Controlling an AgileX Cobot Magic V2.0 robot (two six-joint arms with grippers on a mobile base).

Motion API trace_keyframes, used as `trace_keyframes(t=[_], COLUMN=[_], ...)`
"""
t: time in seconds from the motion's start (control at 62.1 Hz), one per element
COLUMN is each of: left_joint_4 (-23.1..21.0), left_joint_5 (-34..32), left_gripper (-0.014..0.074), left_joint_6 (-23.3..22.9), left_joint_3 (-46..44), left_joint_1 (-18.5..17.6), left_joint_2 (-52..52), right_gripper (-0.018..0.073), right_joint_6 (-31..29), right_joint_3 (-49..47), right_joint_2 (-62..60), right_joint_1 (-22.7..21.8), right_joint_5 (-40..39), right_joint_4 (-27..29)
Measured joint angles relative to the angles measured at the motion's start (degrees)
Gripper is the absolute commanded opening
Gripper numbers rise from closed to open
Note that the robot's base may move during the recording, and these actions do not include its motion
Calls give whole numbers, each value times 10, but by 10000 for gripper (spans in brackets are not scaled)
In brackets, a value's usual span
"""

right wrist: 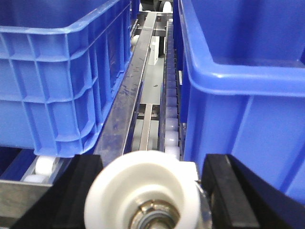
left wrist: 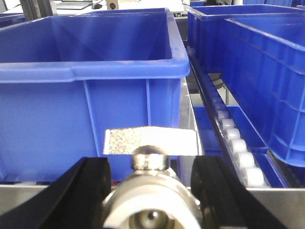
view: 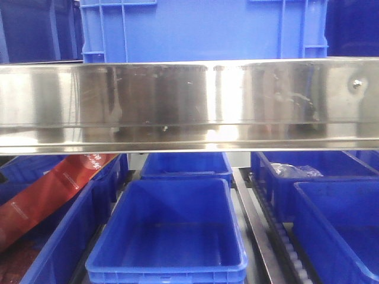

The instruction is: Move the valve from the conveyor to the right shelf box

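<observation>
In the left wrist view, a silver valve [left wrist: 151,205] with a white end ring and a flat metal handle [left wrist: 150,141] sits between my black fingers [left wrist: 90,186]. My left gripper [left wrist: 151,167] is shut on it, low in front of a blue shelf box [left wrist: 95,67]. A second valve [right wrist: 143,191], white disc end toward the camera, is clamped in my right gripper [right wrist: 152,164]. It hangs over the roller rail [right wrist: 169,119] between two blue boxes, beside the right one [right wrist: 238,95]. Roller conveyor tracks are in view. Neither gripper shows in the front view.
A stainless shelf beam [view: 189,100] crosses the front view, with a blue crate [view: 201,29] above it. Below stand several blue boxes: an empty middle one [view: 169,236], one on the left holding a red package [view: 53,189], and one holding a plastic bag [view: 296,171].
</observation>
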Motion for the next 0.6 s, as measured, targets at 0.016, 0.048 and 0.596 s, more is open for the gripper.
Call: trace_keyframes(t=[0.016,0.048,0.596], left_joint_4=[0,-1,-1], left_joint_5=[0,0,0], left_gripper=[-111,-111,-111], left_joint_6=[0,0,0], left_joint_3=[0,0,0], left_joint_1=[0,0,0], left_joint_2=[0,0,0], right_gripper=[-162,-162,-162], right_joint_6=[0,0,0], right_joint_3=[0,0,0], right_joint_2=[0,0,0], right_joint_1=[0,0,0], right_joint_5=[0,0,0], right_joint_4=[0,0,0])
